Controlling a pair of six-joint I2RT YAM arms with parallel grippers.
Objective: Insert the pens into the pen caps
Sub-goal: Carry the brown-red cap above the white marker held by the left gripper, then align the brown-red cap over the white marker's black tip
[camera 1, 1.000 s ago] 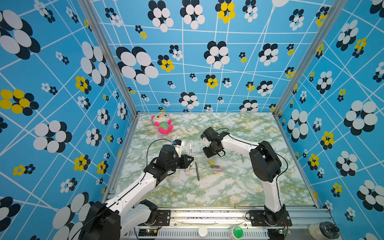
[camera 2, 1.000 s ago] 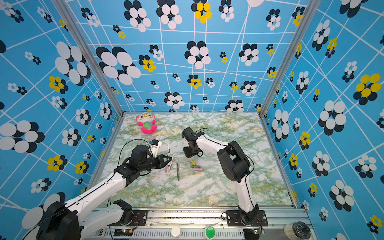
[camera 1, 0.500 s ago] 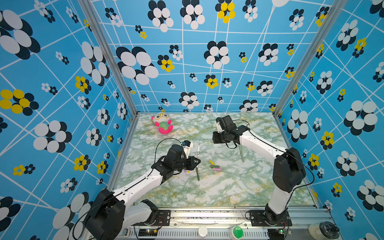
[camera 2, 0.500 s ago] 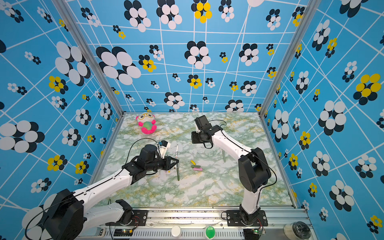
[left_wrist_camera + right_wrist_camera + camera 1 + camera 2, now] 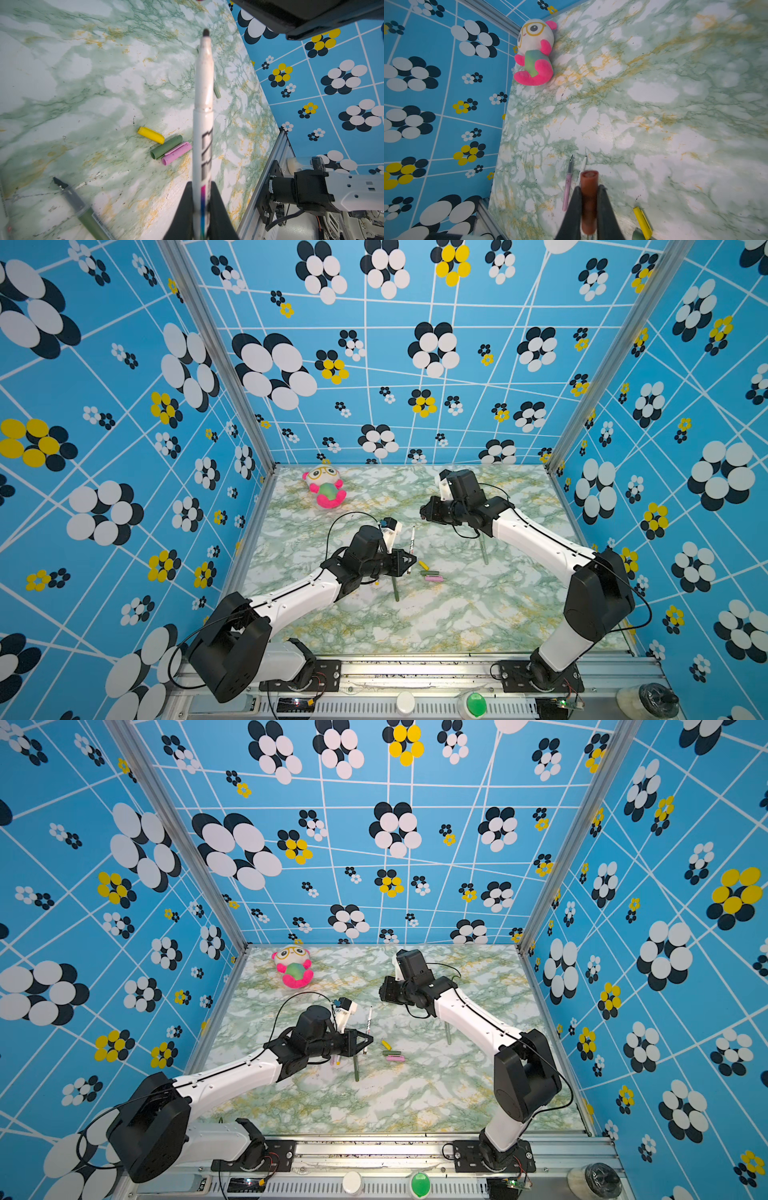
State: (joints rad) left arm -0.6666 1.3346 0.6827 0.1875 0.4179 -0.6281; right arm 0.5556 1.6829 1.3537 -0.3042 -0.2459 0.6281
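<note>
Over the last second the right arm (image 5: 536,541) has swung its elbow outward and raised its gripper (image 5: 423,514) off the table (image 5: 478,614). The gripper now hangs to the right of the toy (image 5: 324,488), its jaws clamped on the brown cap (image 5: 588,197). The left arm (image 5: 299,599) has stretched further in. Its gripper (image 5: 409,565), front-right of the toy, is clamped on the white pen (image 5: 203,93), tip outward. The dark green pen (image 5: 395,589) lies further front of the toy, and the grey-green pen (image 5: 483,549) lies far to the toy's right. Also front-right of the toy, the yellow cap (image 5: 151,135), green cap (image 5: 166,146) and pink cap (image 5: 176,152) lie bunched together, the green and pink side by side.
</note>
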